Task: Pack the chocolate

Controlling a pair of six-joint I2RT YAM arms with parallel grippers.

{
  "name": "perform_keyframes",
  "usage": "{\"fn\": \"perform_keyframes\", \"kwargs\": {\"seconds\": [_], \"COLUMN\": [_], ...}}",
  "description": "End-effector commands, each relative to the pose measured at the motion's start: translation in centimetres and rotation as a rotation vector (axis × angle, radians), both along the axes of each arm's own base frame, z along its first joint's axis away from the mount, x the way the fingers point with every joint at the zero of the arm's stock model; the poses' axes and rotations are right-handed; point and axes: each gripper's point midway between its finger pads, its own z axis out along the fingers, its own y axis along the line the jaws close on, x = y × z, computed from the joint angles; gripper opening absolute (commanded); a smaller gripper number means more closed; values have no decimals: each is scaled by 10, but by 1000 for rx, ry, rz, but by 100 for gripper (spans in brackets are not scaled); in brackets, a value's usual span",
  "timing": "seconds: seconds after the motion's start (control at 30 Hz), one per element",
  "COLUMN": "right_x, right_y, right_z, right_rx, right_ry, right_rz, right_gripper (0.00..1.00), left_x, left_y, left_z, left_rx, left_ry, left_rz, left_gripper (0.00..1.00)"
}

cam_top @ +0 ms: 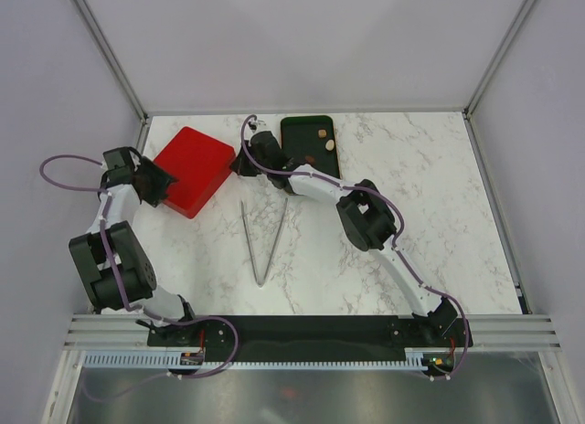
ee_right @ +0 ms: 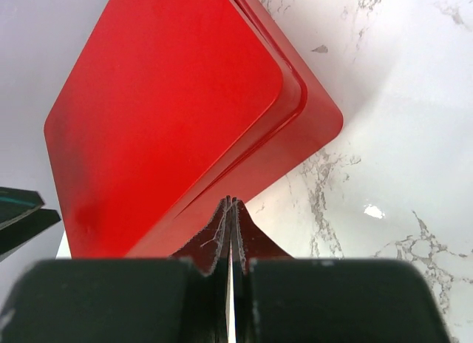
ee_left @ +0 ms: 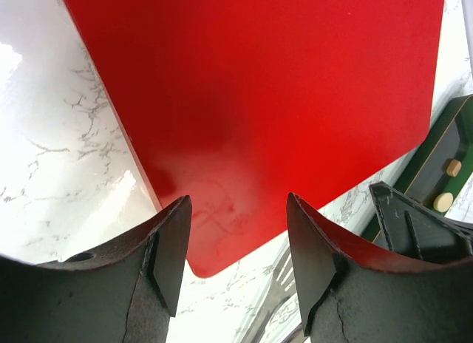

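Observation:
Two tan chocolates (cam_top: 322,132) (cam_top: 330,145) lie in a dark green tray (cam_top: 302,154) at the back middle; they also show in the left wrist view (ee_left: 453,167) (ee_left: 443,202). A red box with its lid on (cam_top: 192,171) lies left of the tray. My left gripper (cam_top: 167,183) is open and empty at the box's left edge, its fingers (ee_left: 177,232) over the lid (ee_left: 259,84). My right gripper (cam_top: 239,164) is shut with nothing seen in it, its tips (ee_right: 233,208) against the box's right rim (ee_right: 295,136).
Long metal tongs (cam_top: 262,238) lie on the marble table in front of the box; their tips show in the left wrist view (ee_left: 277,299). Grey walls close in the table on the left, right and back.

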Motion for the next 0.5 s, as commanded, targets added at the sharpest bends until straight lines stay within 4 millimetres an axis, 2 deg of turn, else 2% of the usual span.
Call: {"fn": "perform_keyframes", "kwargs": {"seconds": [0.0,0.17,0.2,0.27,0.37,0.47], "right_x": [9,14,16,18,25,29], "right_y": [-3,-2,-4,-6,-12,-15], "right_z": [53,49,48,51,51,55], "right_rx": [54,62,58,56,51,64], "right_ry": [-83,-94,-100,-111,-120,-135], "right_rz": [-19,-39,-45,-56,-81,-90], "right_gripper": [0,0,0,0,0,0], "left_x": [19,32,35,40,39,41], "left_y": [8,11,11,13,16,16], "left_z": [10,-1,-10,-15,-30,-32], "left_rx": [32,14,7,9,13,36], "left_ry": [-39,-22,-2,9,52,61], "left_rz": [-30,-35,-39,-43,-28,-36], "left_gripper": [62,62,62,62,61,61]}}
